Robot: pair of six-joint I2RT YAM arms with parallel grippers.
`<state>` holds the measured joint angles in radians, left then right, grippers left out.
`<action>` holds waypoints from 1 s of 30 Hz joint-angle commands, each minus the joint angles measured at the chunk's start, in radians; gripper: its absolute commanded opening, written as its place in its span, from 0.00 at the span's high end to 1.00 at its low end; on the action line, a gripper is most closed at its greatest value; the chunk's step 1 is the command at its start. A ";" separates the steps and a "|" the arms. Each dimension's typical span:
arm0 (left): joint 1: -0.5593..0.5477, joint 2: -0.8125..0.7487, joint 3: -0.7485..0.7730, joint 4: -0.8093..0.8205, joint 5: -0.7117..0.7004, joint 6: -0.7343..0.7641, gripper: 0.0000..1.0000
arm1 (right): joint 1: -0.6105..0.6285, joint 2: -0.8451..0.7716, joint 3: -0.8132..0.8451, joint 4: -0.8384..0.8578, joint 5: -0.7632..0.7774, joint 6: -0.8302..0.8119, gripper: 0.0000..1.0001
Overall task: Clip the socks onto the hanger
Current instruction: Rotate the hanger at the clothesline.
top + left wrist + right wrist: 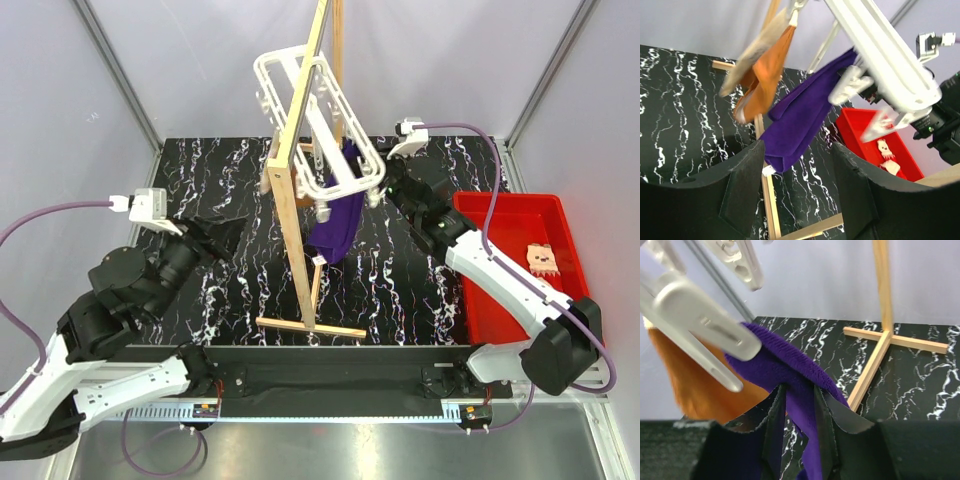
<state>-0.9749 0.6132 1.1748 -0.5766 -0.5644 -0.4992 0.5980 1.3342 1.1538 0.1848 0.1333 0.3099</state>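
Observation:
The socks [541, 258], beige cuff with a red foot, lie in the red bin [500, 200] at the right; they also show in the left wrist view [886, 155]. The white hanger [341, 186] hangs from the wooden stand [297, 200], with its clips dangling [695, 315]. My right gripper [383, 192] is at the hanger's right lower corner, and in the right wrist view [799, 415] it is partly open around a fold of the purple cloth [785, 370]. My left gripper [222, 243] is open and empty, left of the stand, facing the hanger [880, 50].
The purple cloth [338, 220] hangs from the hanger over the black marble table. A brown-orange cloth [765, 75] hangs beside it on the left side. The stand's wooden base bars [767, 190] lie on the table under the cloths. Grey walls enclose the table.

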 commanded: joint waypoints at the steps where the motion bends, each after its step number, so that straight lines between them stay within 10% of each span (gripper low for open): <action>1: -0.004 0.029 0.009 0.073 0.057 -0.001 0.39 | -0.007 0.002 0.047 -0.011 -0.077 -0.005 0.64; 17: -0.004 0.120 0.054 0.093 0.055 0.036 0.34 | -0.007 -0.070 0.011 -0.084 -0.237 0.020 0.57; 23: 0.054 0.348 0.224 -0.141 -0.118 0.016 0.26 | -0.007 -0.069 0.024 -0.085 -0.258 0.005 0.54; 30: 0.399 0.404 0.109 0.061 0.303 -0.009 0.17 | -0.006 -0.033 0.081 -0.145 -0.216 -0.023 0.50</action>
<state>-0.6765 1.0328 1.3212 -0.6189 -0.4480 -0.4980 0.5945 1.2961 1.1671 0.0536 -0.0959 0.3199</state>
